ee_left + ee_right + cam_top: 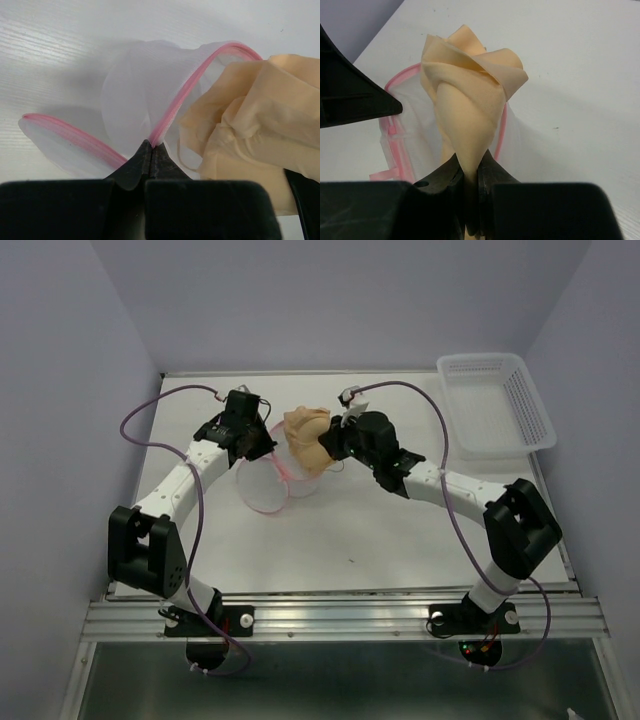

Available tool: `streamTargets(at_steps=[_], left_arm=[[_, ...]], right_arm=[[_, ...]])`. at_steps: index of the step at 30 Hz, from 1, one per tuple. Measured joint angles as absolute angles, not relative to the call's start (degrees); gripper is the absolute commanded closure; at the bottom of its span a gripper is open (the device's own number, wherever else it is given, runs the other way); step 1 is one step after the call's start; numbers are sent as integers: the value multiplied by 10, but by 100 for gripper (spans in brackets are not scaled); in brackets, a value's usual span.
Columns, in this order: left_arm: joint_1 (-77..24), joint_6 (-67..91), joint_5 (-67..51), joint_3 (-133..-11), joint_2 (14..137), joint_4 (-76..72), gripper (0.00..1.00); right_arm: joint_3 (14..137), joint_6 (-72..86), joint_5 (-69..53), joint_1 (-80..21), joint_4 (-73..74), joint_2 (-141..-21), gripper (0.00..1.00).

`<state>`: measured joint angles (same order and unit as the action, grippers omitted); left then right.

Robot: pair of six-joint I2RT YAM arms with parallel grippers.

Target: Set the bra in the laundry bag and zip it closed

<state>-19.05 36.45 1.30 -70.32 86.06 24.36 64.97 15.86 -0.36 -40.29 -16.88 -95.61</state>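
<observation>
The left gripper (151, 150) is pinching the bag (132, 85) by its pink rim while the right gripper (470, 172) is clamping the bra (470, 90) at its open mouth.

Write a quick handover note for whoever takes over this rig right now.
Left gripper: shut on the laundry bag at its pink rim, holding the mouth open.
Right gripper: shut on the bra, bunched at the bag's mouth, not yet inside.
Done: both things gripped, bag open.
Left to do: push the bra in, let go, zip the bag closed.
</observation>
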Motion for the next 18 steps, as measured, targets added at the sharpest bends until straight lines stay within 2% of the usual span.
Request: streamTargets(at_steps=[12,18], left_arm=[[-191,362,10,-715,861,245,100],[-193,352,9,-715,858,250,100]], right_arm=[[669,92,-23,-445,-108,-998,99],[759,72,-25,-458,-44,-1072,99]])
